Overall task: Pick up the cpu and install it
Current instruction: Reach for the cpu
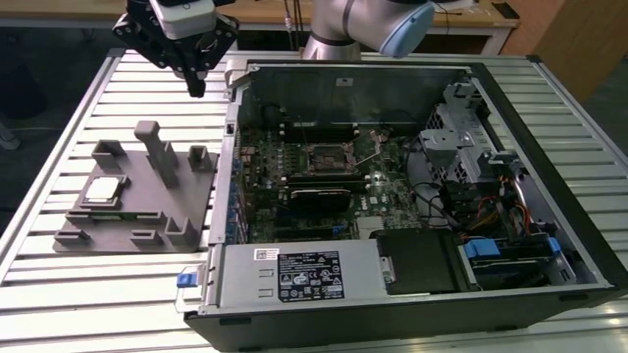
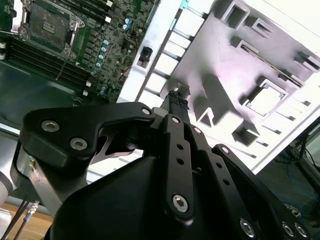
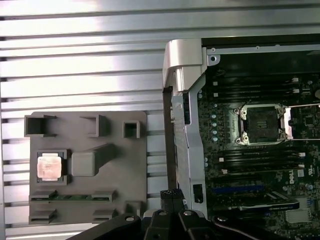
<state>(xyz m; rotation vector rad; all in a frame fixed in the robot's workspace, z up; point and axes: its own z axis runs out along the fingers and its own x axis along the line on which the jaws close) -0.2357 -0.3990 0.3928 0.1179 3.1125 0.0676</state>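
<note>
black metal hand [image 1: 196, 88] hangs above ribbed aluminium table [image 1: 118, 294], fingers pressed together, gripping nothing. flat square silver-topped cpu [image 1: 102, 191] sits recessed in matte grey plastic fixture [image 1: 147, 217].

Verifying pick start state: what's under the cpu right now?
The cpu lies flat in a square pocket of the grey fixture, which rests on the slatted table. The pocket floor beneath the cpu is covered, so it cannot be seen.
</note>
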